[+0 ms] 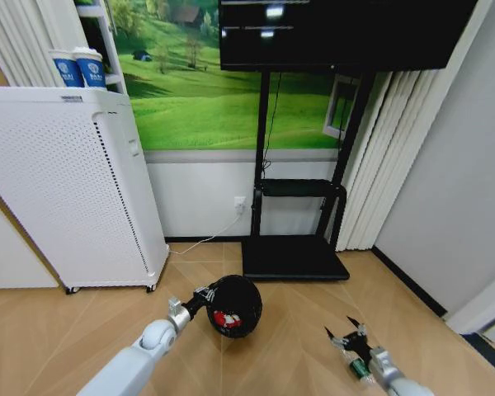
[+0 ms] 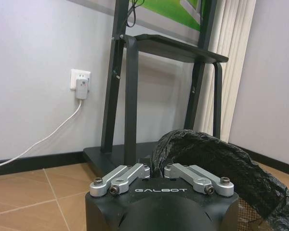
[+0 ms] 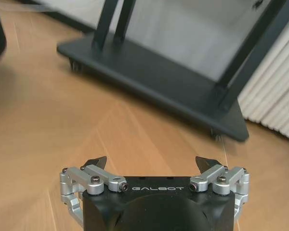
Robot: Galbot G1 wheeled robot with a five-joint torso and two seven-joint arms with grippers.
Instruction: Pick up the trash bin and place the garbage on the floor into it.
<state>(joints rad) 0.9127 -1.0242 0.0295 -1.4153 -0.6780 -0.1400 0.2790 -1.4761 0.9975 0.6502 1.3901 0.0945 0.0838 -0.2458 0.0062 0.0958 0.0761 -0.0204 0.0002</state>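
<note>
The black mesh trash bin (image 1: pixel 241 302) hangs tilted just above the floor (image 1: pixel 297 363), its mouth turned toward me. A red-and-white piece of garbage (image 1: pixel 223 318) lies inside it. My left gripper (image 1: pixel 200 295) is shut on the bin's rim; the left wrist view shows the bin's dark lined rim (image 2: pixel 202 147) right past that gripper (image 2: pixel 156 169). At the lower right, my right gripper (image 1: pixel 346 334) stands open low over bare floor, with nothing between its fingers (image 3: pixel 98 162). A small green-marked item (image 1: pixel 360 368) shows by its wrist; I cannot tell what it is.
A black TV stand with a flat base (image 1: pixel 293 257) stands against the wall just behind the bin. A tall white appliance (image 1: pixel 66 190) with two blue-and-white cups (image 1: pixel 78 68) on top is at the left. A cord runs to a wall outlet (image 2: pixel 80 82).
</note>
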